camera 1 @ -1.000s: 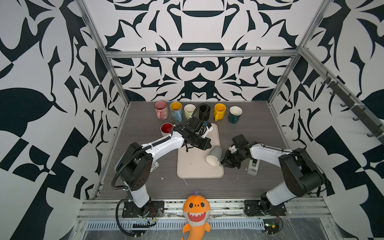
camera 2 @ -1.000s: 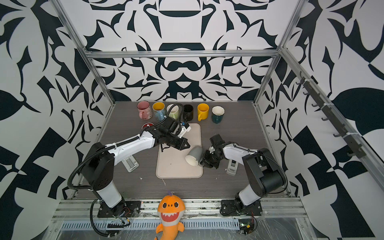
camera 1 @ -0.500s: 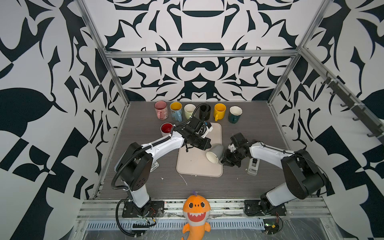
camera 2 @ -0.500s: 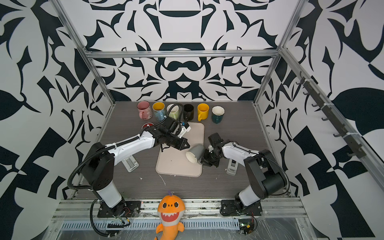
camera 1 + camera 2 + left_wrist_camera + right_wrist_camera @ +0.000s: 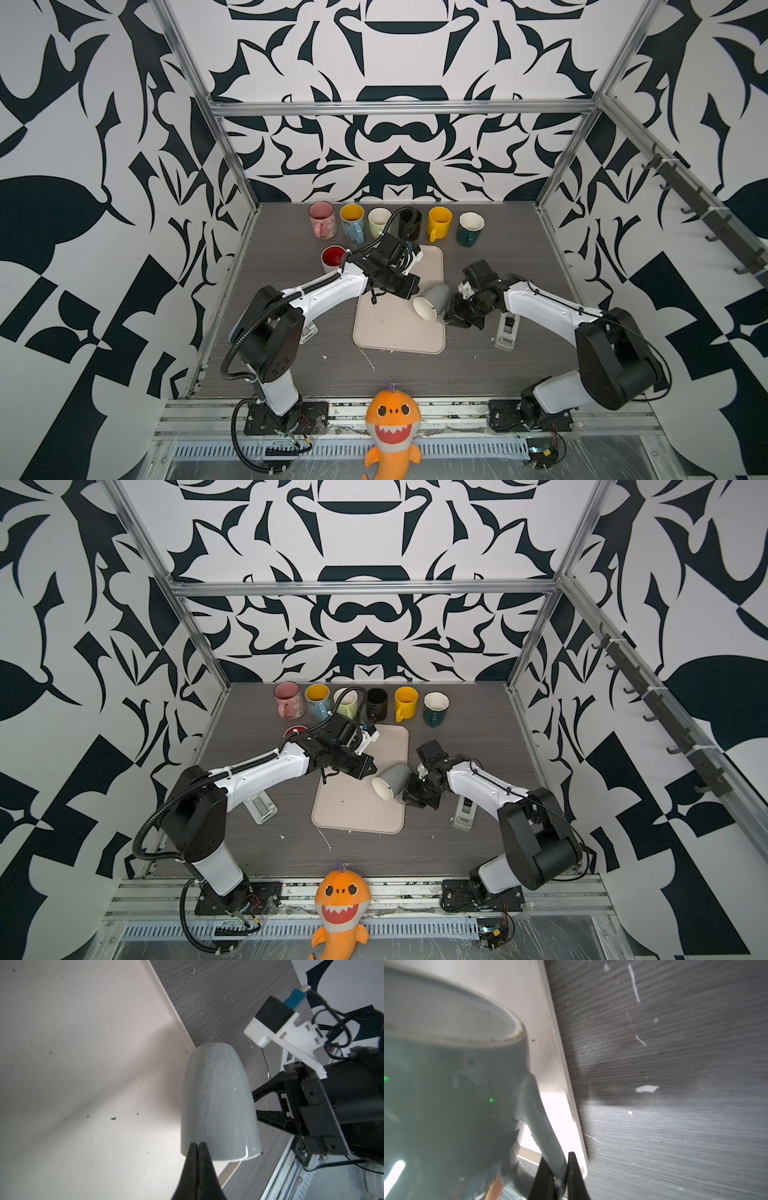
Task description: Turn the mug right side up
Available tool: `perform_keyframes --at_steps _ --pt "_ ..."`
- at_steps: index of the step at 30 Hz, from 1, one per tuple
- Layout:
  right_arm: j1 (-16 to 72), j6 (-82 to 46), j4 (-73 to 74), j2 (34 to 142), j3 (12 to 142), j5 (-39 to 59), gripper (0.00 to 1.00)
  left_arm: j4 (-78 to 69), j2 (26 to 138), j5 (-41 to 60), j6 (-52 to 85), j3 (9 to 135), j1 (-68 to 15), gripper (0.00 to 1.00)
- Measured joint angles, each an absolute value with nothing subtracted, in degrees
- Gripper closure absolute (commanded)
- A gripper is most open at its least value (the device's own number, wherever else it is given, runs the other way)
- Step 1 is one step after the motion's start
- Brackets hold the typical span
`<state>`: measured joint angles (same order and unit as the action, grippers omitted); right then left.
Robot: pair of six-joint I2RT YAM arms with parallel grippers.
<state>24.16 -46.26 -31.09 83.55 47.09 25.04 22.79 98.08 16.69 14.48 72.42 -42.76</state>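
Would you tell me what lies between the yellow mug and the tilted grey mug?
Only a sliver of table and a bare corner of the mat lie between the yellow mug and the grey mug, as both top views show.

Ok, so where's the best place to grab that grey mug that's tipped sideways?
By its handle, coming from the robot's right. The grey mug is tilted with its mouth toward the left arm, so the handle sticks out on the right arm's side; the right gripper is shut on it.
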Motion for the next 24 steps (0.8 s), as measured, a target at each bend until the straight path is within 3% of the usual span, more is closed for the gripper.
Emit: perform_keyframes --at_steps 7,15,24 --pt "24.21 -47.77 -29.52 80.34 46.96 26.72 1.0 22.59 91.59 9.82 14.48 72.34 -42.39 1.0" --pt "23.2 -59.16 -14.59 80.2 42.06 35.05 1.0 20.4 83.15 3.99 13.82 70.59 -41.41 1.0" --pt "16.4 -75.11 4.23 80.29 37.78 42.06 1.0 19.73 81.91 1.37 13.61 68.93 -41.25 1.0"
